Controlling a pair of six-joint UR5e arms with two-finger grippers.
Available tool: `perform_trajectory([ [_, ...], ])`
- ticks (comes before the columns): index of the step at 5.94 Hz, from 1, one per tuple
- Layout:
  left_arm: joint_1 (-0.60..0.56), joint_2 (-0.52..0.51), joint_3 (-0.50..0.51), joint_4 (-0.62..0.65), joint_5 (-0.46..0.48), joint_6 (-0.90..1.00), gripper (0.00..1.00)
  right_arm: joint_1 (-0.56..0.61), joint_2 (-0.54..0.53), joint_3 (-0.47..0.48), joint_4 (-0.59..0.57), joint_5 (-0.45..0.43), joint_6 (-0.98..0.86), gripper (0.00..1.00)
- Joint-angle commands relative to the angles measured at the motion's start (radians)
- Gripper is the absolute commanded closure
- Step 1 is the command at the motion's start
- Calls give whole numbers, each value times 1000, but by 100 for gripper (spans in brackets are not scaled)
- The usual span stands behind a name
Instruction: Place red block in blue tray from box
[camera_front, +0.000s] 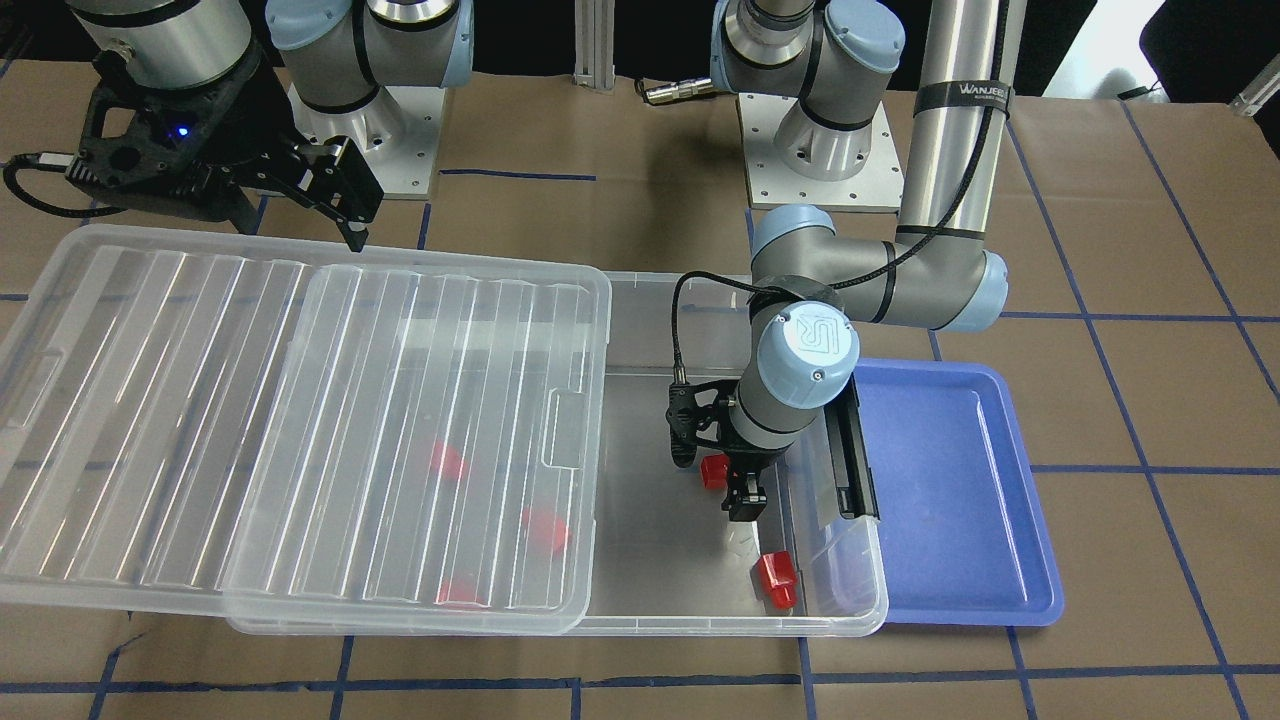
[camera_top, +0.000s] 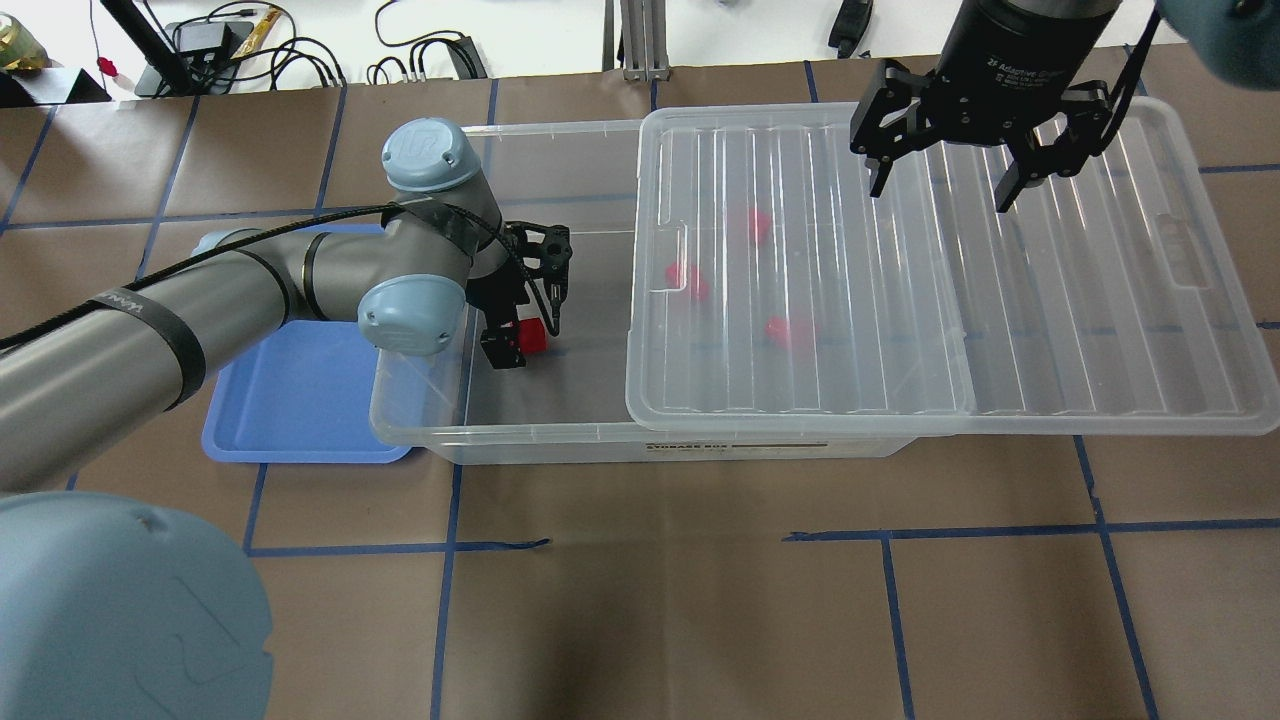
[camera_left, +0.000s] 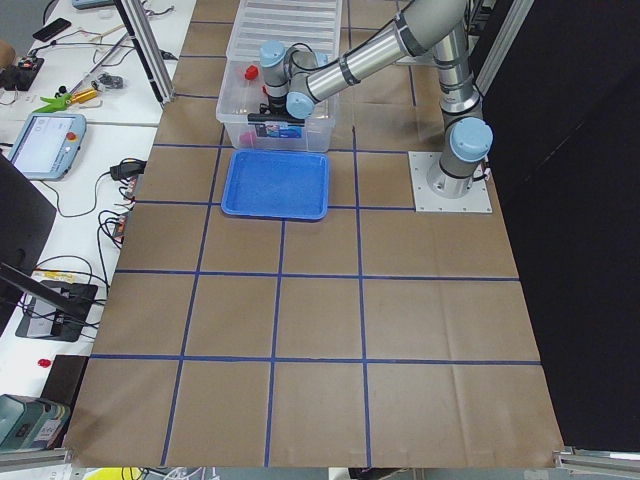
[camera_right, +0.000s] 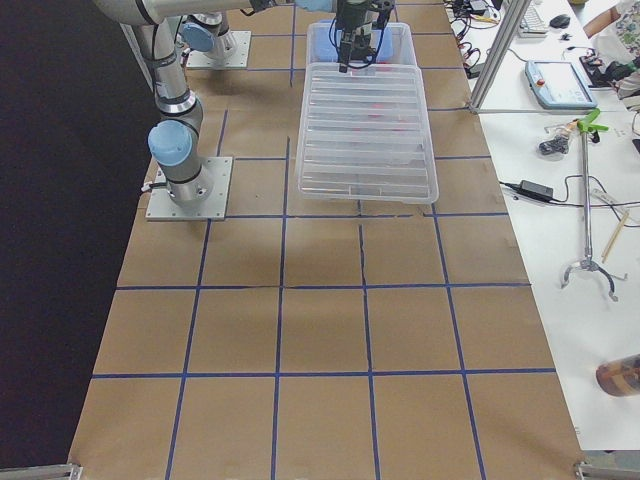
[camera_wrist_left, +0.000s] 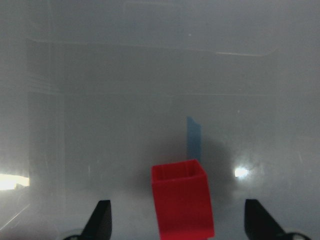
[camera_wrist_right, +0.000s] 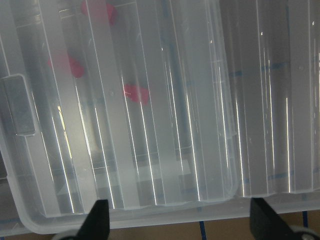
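The clear box (camera_top: 560, 442) has its ribbed lid (camera_top: 900, 300) slid half off toward my right. My left gripper (camera_top: 527, 338) is down in the uncovered end, open, with a red block (camera_top: 533, 338) standing between its fingers. The left wrist view shows that block (camera_wrist_left: 182, 202) on the box floor with a gap to each fingertip (camera_wrist_left: 102, 216). A second red block (camera_front: 777, 580) lies near the box's end wall. Three more show blurred under the lid (camera_front: 546, 530). The blue tray (camera_front: 950, 500) sits empty beside the box. My right gripper (camera_top: 940, 195) hangs open above the lid.
The lid overhangs the box's far end and hangs above the table (camera_front: 640, 680). My left arm's elbow (camera_top: 415, 310) crosses over the tray and the box's end wall. The two arm bases (camera_front: 820, 160) stand behind the box.
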Motion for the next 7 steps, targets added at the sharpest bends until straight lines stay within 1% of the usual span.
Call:
perform_trajectory([
  [1,-1,-1,-13,44,-13,3,85,3,6,3,-4,-5,-3,0],
  [2,-3,28,-10,38,-7,1,95,3,7,5,-4,-6,-3,0],
  [3,-4,81,7,-3,-4,-9,95,3,7,5,-4,-6,-3,0],
  [4,-3,174,25,-100,-4,-28,95,3,11,5,-6,-8,-13,0],
  [5,16,265,81,-269,-4,-28,95,1,12,7,-10,-9,-42,0],
  [6,51,328,144,-413,4,-16,95,-20,18,4,-29,-14,-121,0],
  [7,141,360,136,-437,2,33,95,-89,29,4,-47,-47,-219,0],
])
